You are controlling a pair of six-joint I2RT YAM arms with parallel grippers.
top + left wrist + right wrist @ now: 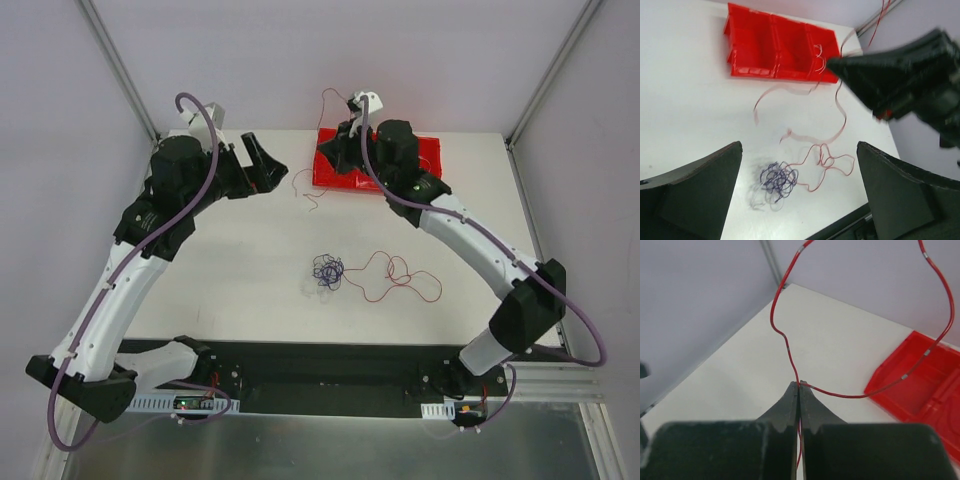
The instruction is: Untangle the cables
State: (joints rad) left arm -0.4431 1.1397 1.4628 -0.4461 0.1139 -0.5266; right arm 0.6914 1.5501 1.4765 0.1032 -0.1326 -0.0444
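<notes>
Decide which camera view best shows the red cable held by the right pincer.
Right wrist: the red cable runs large and sharp into the shut right pincer. Top external shows only a thin loop; left wrist, a blurred strand.

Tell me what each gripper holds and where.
Right gripper pinches the red wire at a bend partway along it. Left gripper is open, holding nothing.

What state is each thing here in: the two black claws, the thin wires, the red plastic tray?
Raised thin red wire: pinched, lifted off the table.
Right black two-finger gripper: shut on the raised thin red wire.
Left black two-finger gripper: open, holding nothing.
Loose red wire loops: lying slack on the table.
Dark purple-blue wire clump: knotted, untouched.
Red plastic three-compartment bin: upright, open-topped.
</notes>
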